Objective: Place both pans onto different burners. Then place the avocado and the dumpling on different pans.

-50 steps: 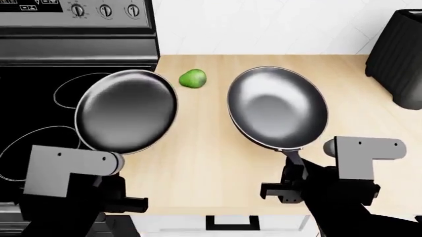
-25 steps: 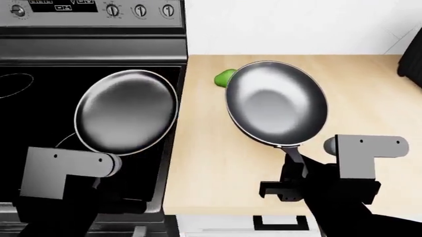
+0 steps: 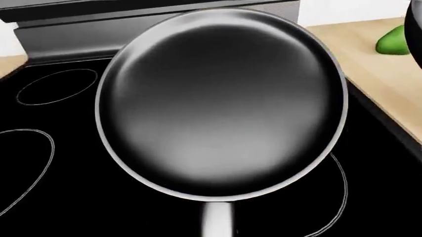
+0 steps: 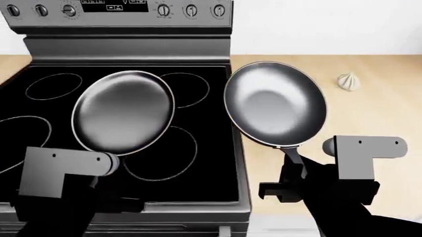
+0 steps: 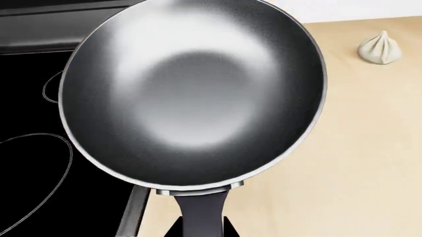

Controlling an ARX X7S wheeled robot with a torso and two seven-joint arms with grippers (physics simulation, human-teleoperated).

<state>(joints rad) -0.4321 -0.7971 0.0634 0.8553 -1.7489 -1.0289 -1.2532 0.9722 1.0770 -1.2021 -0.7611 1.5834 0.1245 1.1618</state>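
Observation:
The smaller flat pan (image 4: pixel 122 111) hangs over the black cooktop (image 4: pixel 211 148), above several white burner circles (image 4: pixel 161 154). My left gripper (image 3: pixel 218 230) is shut on its pale handle (image 3: pixel 218 219); the fingers do not stand out against the dark glass. The larger, deeper pan (image 4: pixel 275 103) hangs mostly over the wooden counter, its rim overlapping the cooktop's right edge. My right gripper (image 5: pixel 197 230) is shut on its dark handle (image 5: pixel 197 210). The dumpling (image 4: pixel 349 81) sits upright on the counter to the right. The avocado (image 3: pixel 394 40) lies on the counter beyond the stove edge, hidden in the head view.
The stove's back panel with knobs (image 4: pixel 165 10) rises behind the cooktop. Light wooden counter (image 4: pixel 376 118) runs right of the stove, and a strip of counter (image 4: pixel 10 61) shows at its left. A white wall (image 4: pixel 329 24) closes the back.
The whole view has shifted left: the cooktop now fills the left and centre. Both held pans keep their places in view. The avocado slipped behind the deep pan and the dumpling appeared.

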